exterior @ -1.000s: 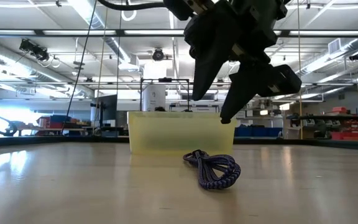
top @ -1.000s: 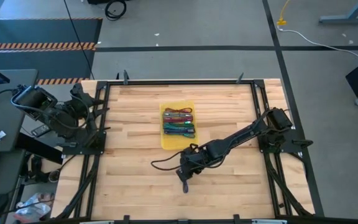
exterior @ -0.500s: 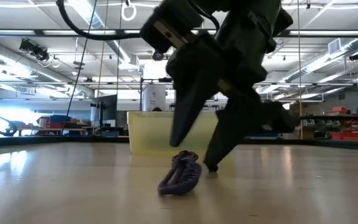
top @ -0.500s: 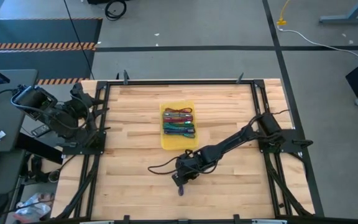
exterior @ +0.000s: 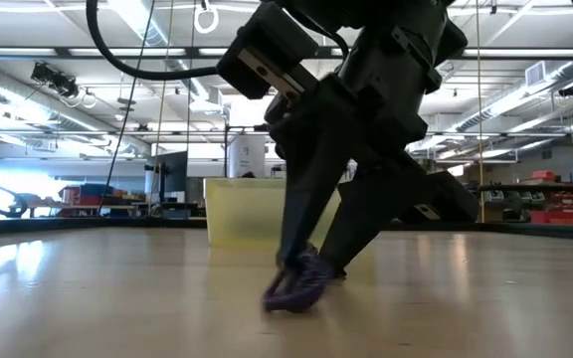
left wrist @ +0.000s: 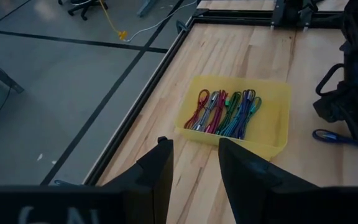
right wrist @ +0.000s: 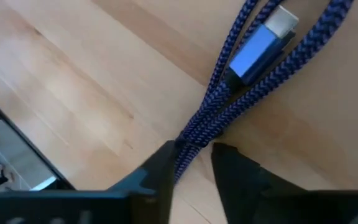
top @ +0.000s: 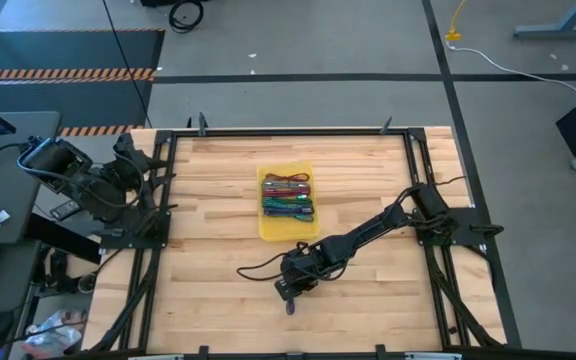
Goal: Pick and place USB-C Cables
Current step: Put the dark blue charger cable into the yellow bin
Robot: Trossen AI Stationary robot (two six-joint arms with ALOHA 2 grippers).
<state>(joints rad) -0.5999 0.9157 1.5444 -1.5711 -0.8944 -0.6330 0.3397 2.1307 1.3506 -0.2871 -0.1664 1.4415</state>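
While my right gripper (exterior: 304,273) is reaching down to the table (top: 208,230) in front of the tray (top: 271,230), its fingers (right wrist: 160,168) are closing around the blue cable (right wrist: 241,93). I'm seeing the braid running into the narrow gap between both fingers in the right wrist view, with its blue plug and silver tip lying on the wood just beyond. In the low view the bundle is sitting on the table right at the fingertips, touching the surface. From above, I'm seeing the right arm stretching from the table's right edge toward the middle, the gripper just near the tray's front side, the cable poking out below it.

My left gripper (left wrist: 194,168) is waiting off the table's left edge, fingers apart, holding nothing.

Other cables (left wrist: 224,112) are lying side by side in the tray: red, grey, maroon, green, purple, blue-green, as far as I'm telling. I'm counting roughly eight but can't be sure. The blue one is lying apart from them, outside the tray.
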